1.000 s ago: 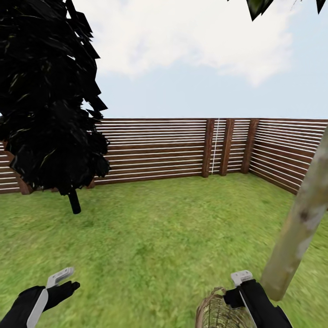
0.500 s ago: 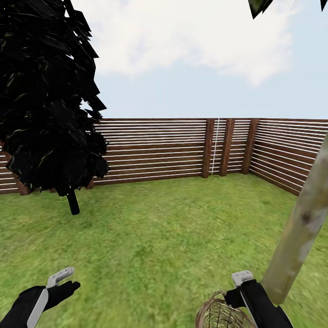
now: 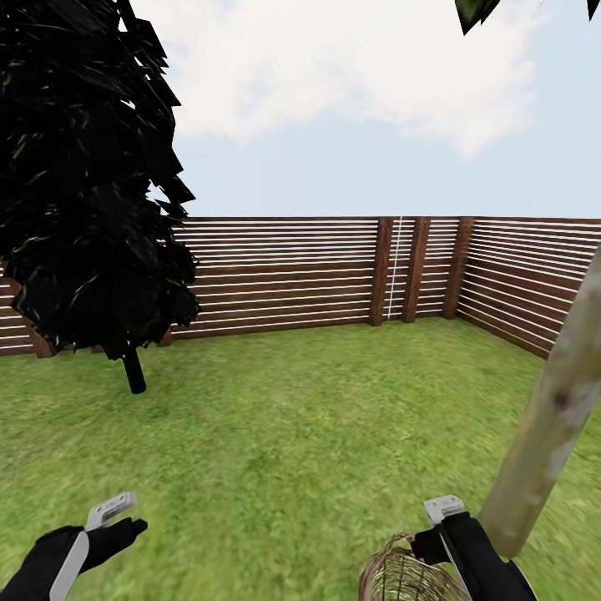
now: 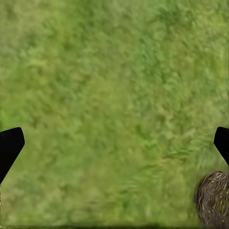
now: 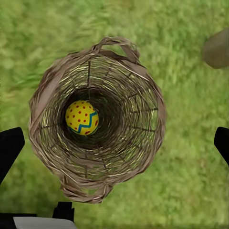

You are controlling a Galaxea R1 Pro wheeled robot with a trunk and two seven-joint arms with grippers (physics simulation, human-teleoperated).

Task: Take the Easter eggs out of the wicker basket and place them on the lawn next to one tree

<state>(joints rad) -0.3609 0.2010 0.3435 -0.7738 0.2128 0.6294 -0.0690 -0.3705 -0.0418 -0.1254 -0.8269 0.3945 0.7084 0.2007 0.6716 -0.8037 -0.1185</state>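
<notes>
So right pincer (image 5: 114, 143) hangs wide apart over the brown wicker basket (image 5: 98, 119), one yellow, red-dotted egg (image 5: 82, 118) inside; left pincer (image 4: 114, 143) spread too.

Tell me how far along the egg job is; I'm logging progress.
Done, by the look of it: the wicker basket shows just one Easter egg inside, though no eggs are visible on the lawn. In hand: the right gripper hangs open above the basket, near the pale tree trunk. Left: lift that egg out and set it by the trunk.
</notes>
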